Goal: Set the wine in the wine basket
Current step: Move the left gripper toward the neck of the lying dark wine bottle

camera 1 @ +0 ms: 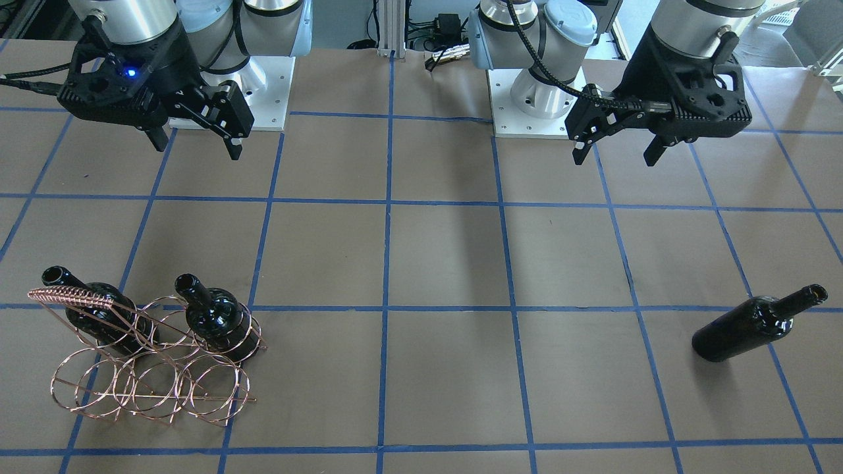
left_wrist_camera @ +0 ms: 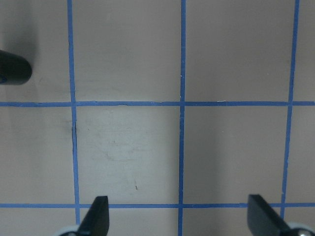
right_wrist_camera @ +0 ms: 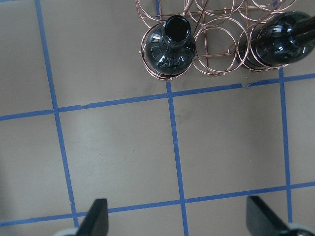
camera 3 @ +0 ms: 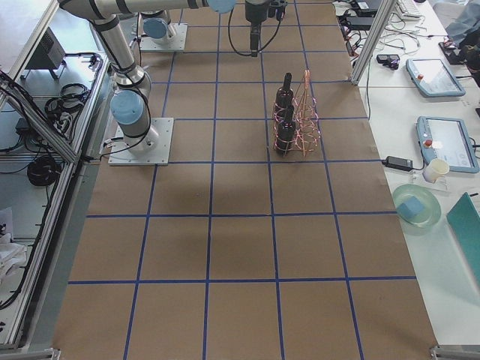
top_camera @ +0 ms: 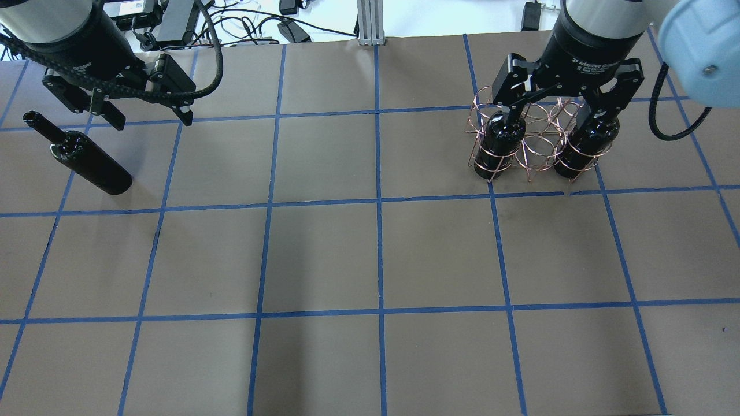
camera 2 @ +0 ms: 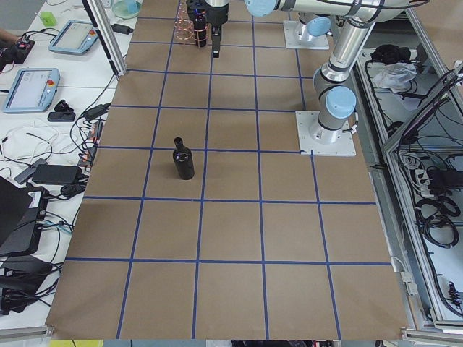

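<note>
Matte brown paper bears a glossy wine standing upright, a copper-wire wine basket; left hand, right hand released.

The black two-finger left gripper hangs raised and pointing down, jaws spread wide (both tips show in its wrist view). The black two-finger right gripper hangs the same way, jaws equally wide.

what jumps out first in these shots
A copper basket on the robot's right holds two black bottles upright at its ends. A third bottle stands alone on the left. The left gripper and right gripper hover open and empty.
</note>
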Robot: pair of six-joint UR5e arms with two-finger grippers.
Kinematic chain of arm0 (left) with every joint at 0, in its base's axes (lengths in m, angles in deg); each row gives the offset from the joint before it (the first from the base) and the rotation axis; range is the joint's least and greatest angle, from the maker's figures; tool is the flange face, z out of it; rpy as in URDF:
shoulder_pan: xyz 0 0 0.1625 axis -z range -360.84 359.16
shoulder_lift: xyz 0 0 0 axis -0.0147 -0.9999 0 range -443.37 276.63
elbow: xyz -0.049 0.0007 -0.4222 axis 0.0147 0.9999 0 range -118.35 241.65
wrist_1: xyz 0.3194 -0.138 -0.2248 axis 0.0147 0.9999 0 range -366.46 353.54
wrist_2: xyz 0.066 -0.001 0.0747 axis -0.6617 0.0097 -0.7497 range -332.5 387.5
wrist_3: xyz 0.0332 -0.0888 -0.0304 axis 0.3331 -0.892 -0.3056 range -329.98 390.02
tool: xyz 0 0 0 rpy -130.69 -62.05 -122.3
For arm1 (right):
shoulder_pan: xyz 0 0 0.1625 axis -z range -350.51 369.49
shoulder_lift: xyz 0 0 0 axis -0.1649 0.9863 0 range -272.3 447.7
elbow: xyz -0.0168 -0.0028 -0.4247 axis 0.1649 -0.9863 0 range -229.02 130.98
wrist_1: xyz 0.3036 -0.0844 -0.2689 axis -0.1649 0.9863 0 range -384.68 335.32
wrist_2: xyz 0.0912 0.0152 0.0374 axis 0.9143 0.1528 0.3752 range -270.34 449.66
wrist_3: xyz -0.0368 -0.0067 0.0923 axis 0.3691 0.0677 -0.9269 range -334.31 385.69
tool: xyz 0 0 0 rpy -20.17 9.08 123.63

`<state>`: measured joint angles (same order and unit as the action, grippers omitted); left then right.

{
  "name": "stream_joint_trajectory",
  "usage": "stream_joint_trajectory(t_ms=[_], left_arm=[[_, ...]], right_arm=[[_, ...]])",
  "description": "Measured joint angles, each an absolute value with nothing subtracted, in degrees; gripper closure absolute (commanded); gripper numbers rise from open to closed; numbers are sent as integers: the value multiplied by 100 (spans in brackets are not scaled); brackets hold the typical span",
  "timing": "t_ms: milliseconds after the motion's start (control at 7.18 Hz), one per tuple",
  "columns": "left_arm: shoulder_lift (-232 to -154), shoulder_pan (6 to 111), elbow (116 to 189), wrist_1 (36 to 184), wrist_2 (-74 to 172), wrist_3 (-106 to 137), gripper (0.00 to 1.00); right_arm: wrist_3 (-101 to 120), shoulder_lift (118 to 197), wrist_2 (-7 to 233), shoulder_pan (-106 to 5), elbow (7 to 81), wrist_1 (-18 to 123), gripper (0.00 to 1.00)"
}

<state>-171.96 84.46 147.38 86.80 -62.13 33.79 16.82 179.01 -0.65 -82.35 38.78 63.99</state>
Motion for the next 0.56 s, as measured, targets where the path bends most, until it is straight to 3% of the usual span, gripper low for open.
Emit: stream_joint_trajectory(t_ms=[557], left_arm=[[-17192,8445,14751,8684,-6203,3433,0]], right_arm=[[1682,17901,-60,-8235,3887,6400,0]])
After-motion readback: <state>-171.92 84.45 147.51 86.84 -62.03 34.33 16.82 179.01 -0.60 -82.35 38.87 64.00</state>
